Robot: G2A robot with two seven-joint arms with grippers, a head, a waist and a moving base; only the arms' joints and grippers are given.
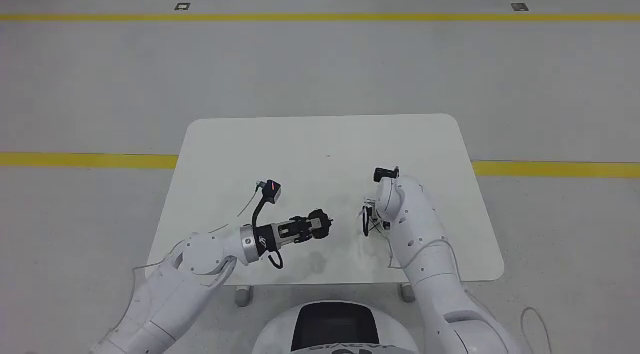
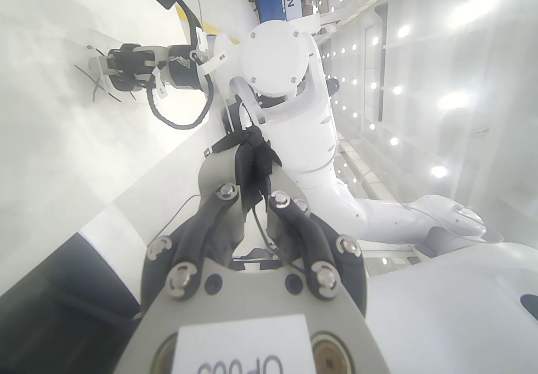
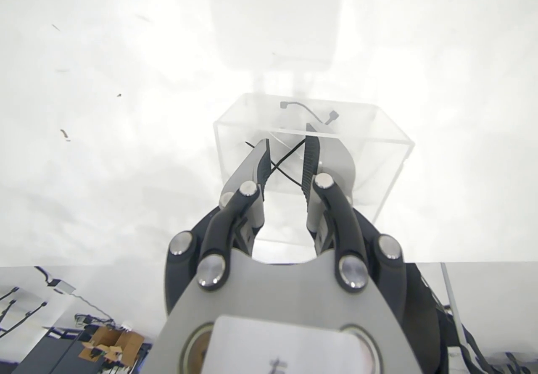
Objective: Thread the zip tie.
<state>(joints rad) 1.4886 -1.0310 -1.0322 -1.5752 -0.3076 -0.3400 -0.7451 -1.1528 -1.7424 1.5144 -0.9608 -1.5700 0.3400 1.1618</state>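
Grippers face each other in the top view: the left gripper (image 1: 320,225) lies level over the table (image 1: 330,144), aimed at the right gripper (image 1: 367,220), which points down at the surface just beside it. Read this as a working pair, set close so that one arm can present a strap to the other.

In the left wrist view, the left fingers (image 2: 216,182) are together, clamped on a black zip tie (image 2: 222,145) whose short end juts out past the fingertips to one side. Judge this as a firm hold, meant to steady the strap for threading. Which end juts out, you cannot tell.

In the right wrist view, the right fingers (image 3: 252,169) stand apart, tips lowered at a clear box (image 3: 391,174) on the table. Two crossed zip ties (image 3: 279,166) show in the gap between the fingers; whether either pad touches them you cannot tell. A curved zip tie (image 3: 309,111) lies beyond the fingertips, within the box outline. The box likely serves to gather the loose ties where you can reach them. Threading is not yet done: no tail enters a head.
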